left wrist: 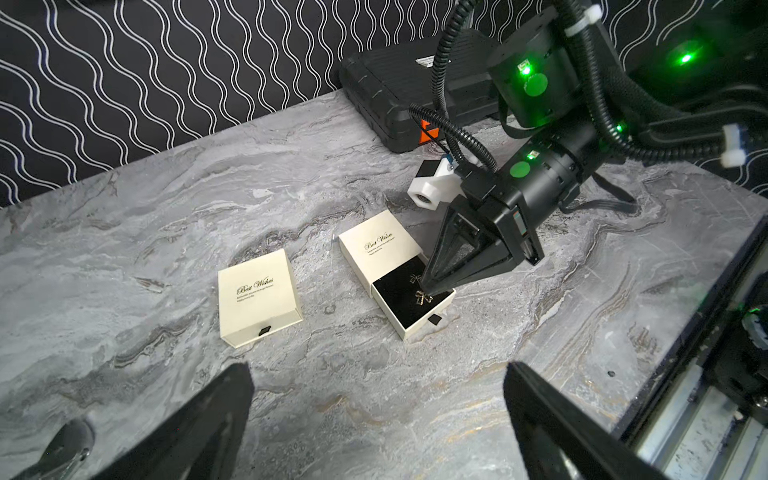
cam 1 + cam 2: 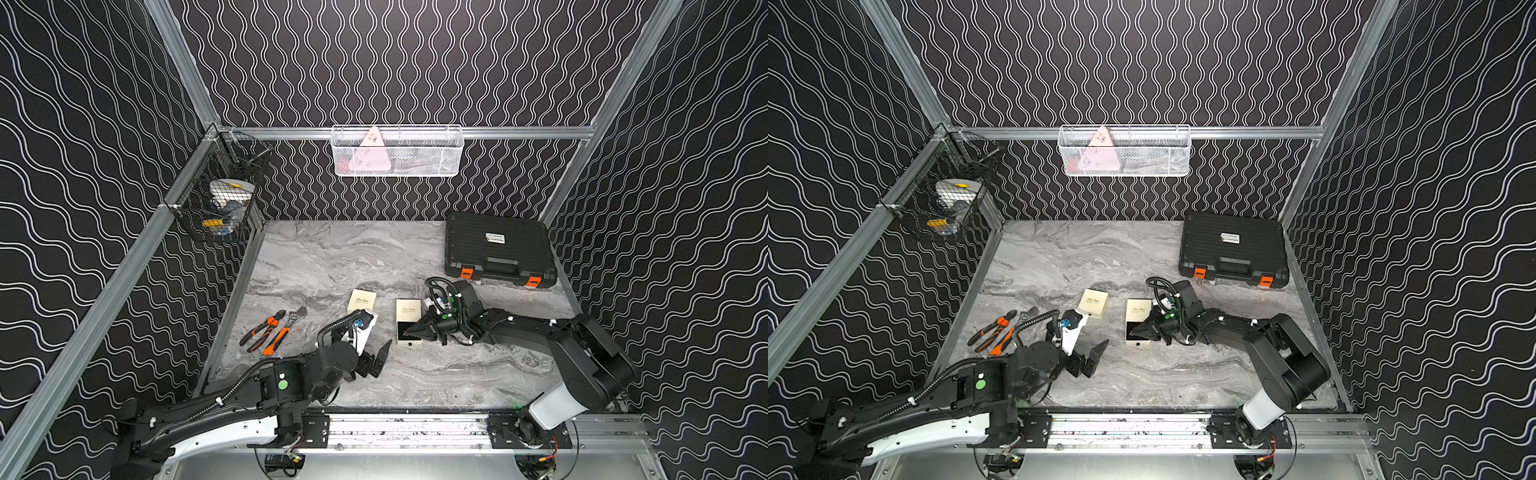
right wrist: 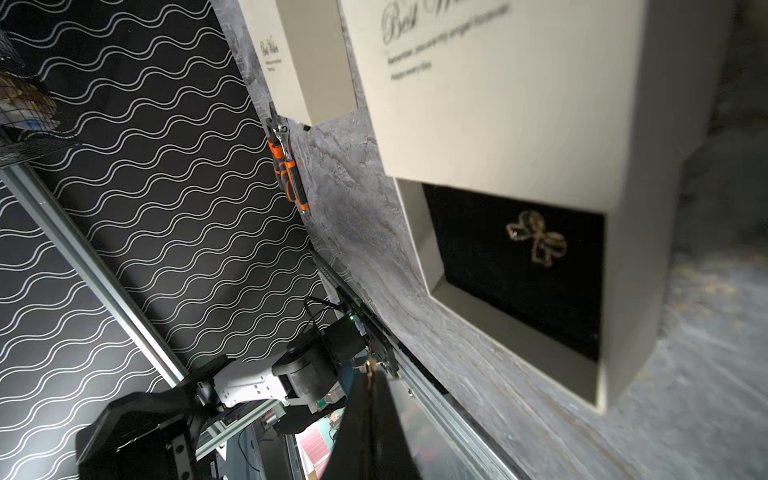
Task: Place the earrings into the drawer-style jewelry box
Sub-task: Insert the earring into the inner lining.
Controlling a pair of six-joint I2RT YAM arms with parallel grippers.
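Cream drawer (image 1: 415,328) holds one earring (image 3: 536,241); right end effector (image 3: 370,376) pinches second earring (image 3: 367,366); left end effector (image 1: 376,370) spread wide.

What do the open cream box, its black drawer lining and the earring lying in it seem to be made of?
Open cream box: likely matte cardboard; printed lid, sharp folded edges. Drawer lining: black, velvety, no shine; perhaps flocked foam. Earring: gold-coloured metal, apparently; glinting bow outline.

Black arms (image 2: 519,332), white shells (image 2: 552,405), ribbed cables (image 2: 239,384), apparently green stickers (image 2: 282,383).
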